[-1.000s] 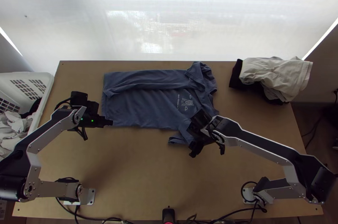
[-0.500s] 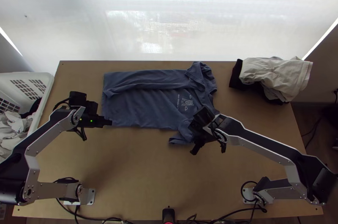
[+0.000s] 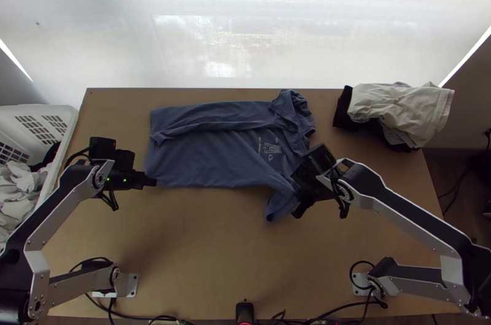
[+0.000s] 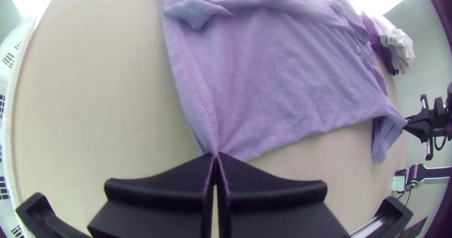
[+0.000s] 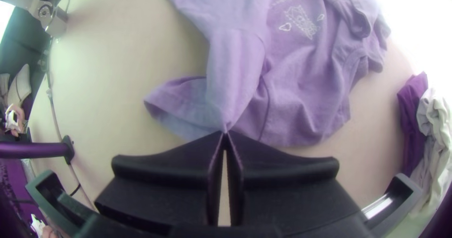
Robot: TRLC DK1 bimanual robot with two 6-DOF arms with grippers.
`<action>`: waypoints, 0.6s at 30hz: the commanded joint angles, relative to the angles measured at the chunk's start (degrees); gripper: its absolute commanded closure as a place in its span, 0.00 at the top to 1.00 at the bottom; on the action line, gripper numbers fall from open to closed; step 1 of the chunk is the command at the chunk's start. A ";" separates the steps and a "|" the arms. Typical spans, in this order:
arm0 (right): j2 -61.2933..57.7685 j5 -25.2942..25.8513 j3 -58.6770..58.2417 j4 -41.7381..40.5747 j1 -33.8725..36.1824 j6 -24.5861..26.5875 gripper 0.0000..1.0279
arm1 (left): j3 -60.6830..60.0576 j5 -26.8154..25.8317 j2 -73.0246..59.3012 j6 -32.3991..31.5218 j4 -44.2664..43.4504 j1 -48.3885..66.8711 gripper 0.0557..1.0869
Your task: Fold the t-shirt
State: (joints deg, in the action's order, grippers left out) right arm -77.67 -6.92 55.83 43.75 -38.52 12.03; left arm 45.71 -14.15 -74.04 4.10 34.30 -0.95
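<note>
Blue t-shirt [image 3: 215, 156] on worktop [image 3: 196, 245], far side folded over, white print showing. Left hand [image 3: 153, 182] clamped on hem corner, right hand [image 3: 295, 187] near sleeve. White basket [image 3: 69, 133] holds pale crumpled clothes [image 3: 17, 187].

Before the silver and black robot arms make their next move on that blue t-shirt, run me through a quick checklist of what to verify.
1. Left black two-fingered end effector shut on the hem corner of the blue fabric t-shirt: ok.
2. Right black two-fingered end effector shut on cloth by the near sleeve: ok.
3. Far side folded inward: ok.
4. Near side folded over: not ok, not done yet.
5. Near sleeve tucked in: not ok, sticking out.
6. Both grips firm enough to lift: cannot tell.
</note>
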 commanded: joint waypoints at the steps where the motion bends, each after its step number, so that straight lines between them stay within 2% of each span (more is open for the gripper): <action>1: 3.58 0.06 2.79 5.56 1.96 0.89 0.03 | -1.24 0.00 4.52 1.09 2.35 -2.13 0.03; 18: 10.17 -0.03 9.12 18.39 -1.73 1.85 0.03 | -2.91 -2.37 14.98 8.21 10.87 -10.65 0.03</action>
State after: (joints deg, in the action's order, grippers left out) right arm -70.08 -6.92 62.46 58.26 -38.24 13.76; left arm 42.85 -15.59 -62.46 9.65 42.35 -8.40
